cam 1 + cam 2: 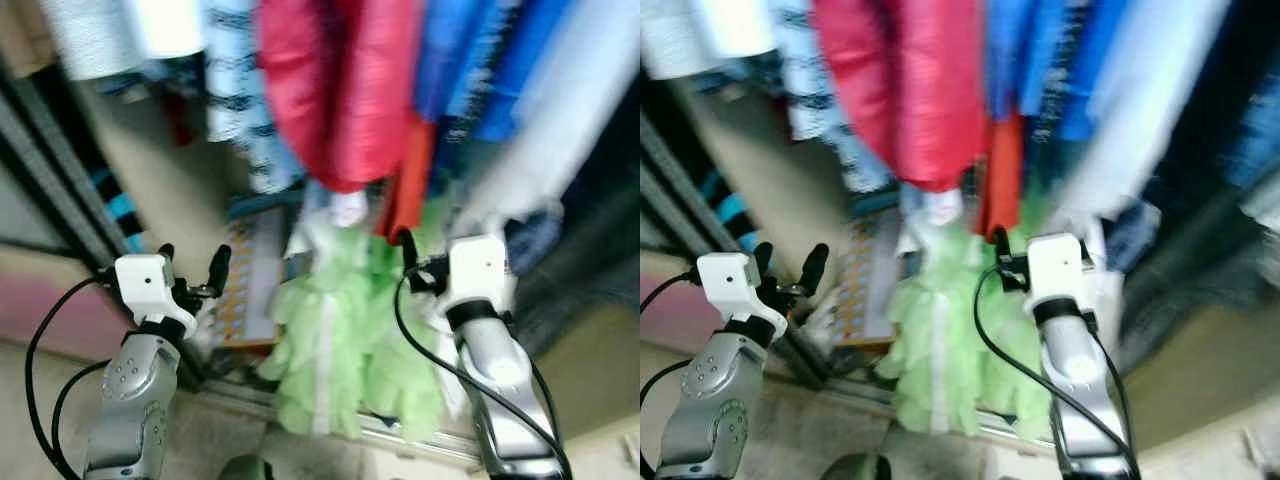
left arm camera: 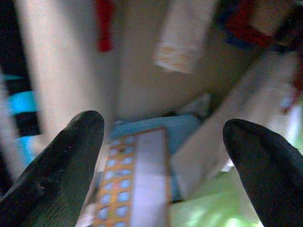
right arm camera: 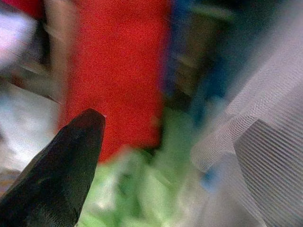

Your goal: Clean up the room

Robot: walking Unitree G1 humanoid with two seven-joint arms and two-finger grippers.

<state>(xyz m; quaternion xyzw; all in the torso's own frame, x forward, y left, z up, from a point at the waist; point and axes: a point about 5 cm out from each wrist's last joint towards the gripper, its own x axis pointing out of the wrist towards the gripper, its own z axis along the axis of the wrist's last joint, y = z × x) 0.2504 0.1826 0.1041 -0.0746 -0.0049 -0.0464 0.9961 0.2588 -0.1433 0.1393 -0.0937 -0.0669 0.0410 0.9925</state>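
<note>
Both silver arms reach forward, left gripper [image 1: 192,262] with fingers [image 2: 61,165] spread, right gripper [image 1: 408,250] raised alongside.

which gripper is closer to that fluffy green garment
Right. The right gripper is against the green garment; the left gripper is off to its left, near the patterned box.

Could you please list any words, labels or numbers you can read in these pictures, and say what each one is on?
None can be read.
The flat orange-bordered board with rows of small blue squares, standing in the wardrobe beside the green garment, may carry print, but it is too blurred to read.
The hanging red garment shows no lettering.
</note>
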